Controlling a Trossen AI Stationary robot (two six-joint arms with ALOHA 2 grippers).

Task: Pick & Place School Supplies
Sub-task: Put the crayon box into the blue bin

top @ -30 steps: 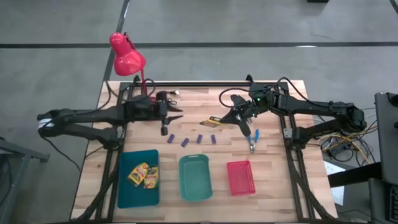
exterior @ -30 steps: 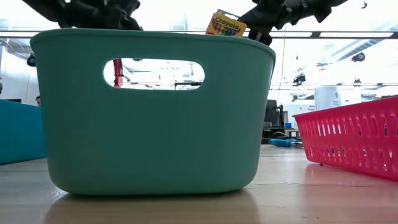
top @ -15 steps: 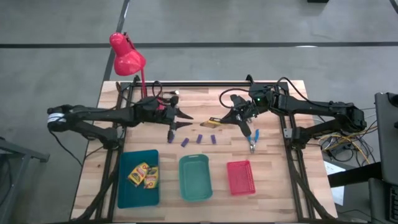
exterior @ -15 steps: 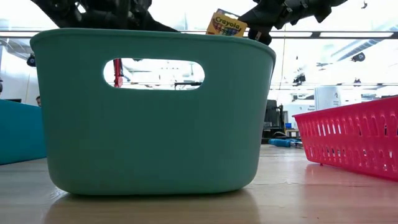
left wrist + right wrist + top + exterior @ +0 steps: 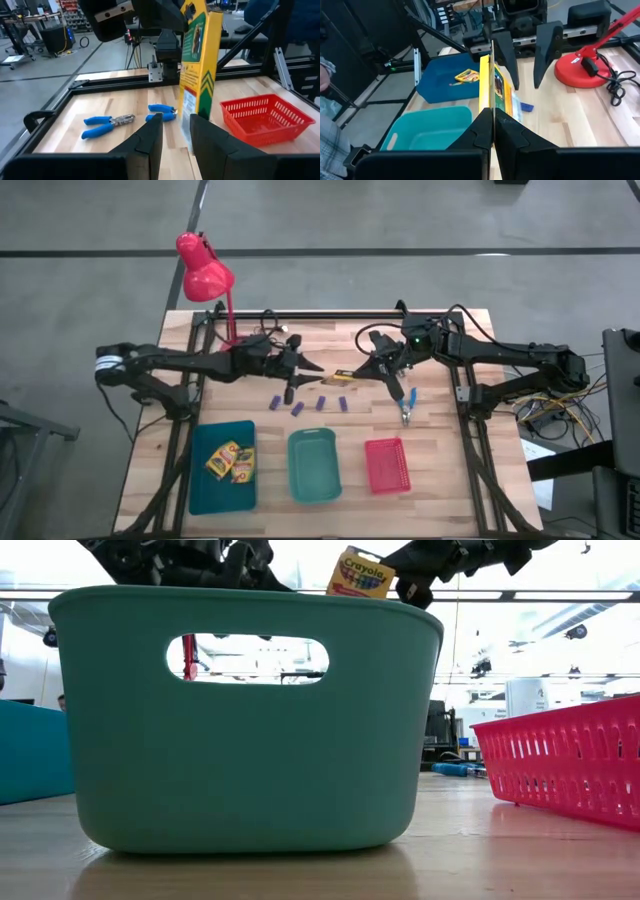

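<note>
Overhead, right hand (image 5: 352, 375) pinching crayon box (image 5: 344, 376) mid-table; left hand (image 5: 312, 370) spread, just beside box edge.

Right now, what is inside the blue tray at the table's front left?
Two crayon boxes lie inside the blue tray, side by side near its middle. Its floor under them is covered; nothing else shows inside.

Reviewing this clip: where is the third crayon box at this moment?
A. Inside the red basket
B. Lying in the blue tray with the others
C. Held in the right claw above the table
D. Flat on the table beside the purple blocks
C: the right claw is shut on the crayon box, holding it in the air, with the left claw open close in front of it.
</note>
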